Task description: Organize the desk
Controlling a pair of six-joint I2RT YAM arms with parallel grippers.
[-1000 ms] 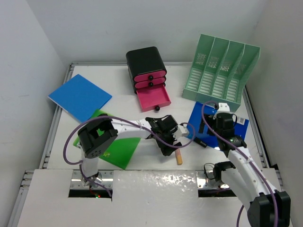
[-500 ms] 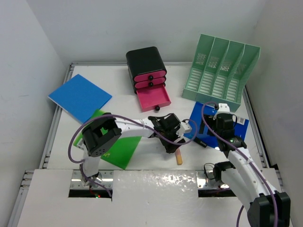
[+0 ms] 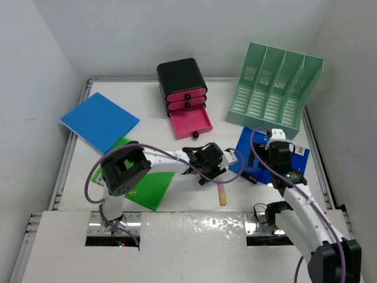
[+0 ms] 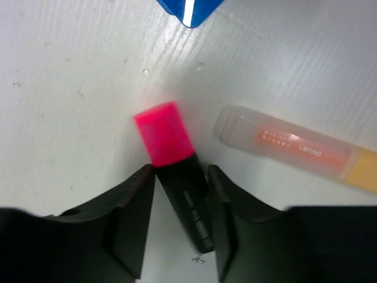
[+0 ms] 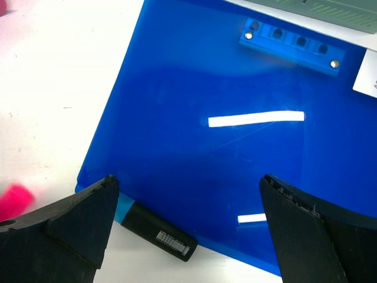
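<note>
On the white desk (image 3: pixel 147 127), my left gripper (image 3: pixel 213 171) is closing on a black highlighter with a pink cap (image 4: pixel 168 138); its jaws (image 4: pixel 179 171) are around the black body and the cap sticks out ahead. An orange highlighter (image 3: pixel 222 194) lies on the desk beside it, also in the left wrist view (image 4: pixel 288 147). My right gripper (image 3: pixel 265 171) is open and empty above a blue folder (image 5: pixel 224 76), jaws wide apart (image 5: pixel 188 180). A black marker with a blue cap (image 5: pixel 156 233) lies at the folder's near edge, by the left finger.
A black drawer unit (image 3: pixel 181 82) stands at the back, its lowest pink drawer (image 3: pixel 191 122) pulled open. A green file rack (image 3: pixel 275 88) is at the back right. A second blue folder (image 3: pixel 99 121) and a green folder (image 3: pixel 147 186) lie on the left.
My left gripper has moved away from the near edge, toward the back, closing on the pink-capped highlighter. The orange highlighter stayed put. The right arm has not moved.
</note>
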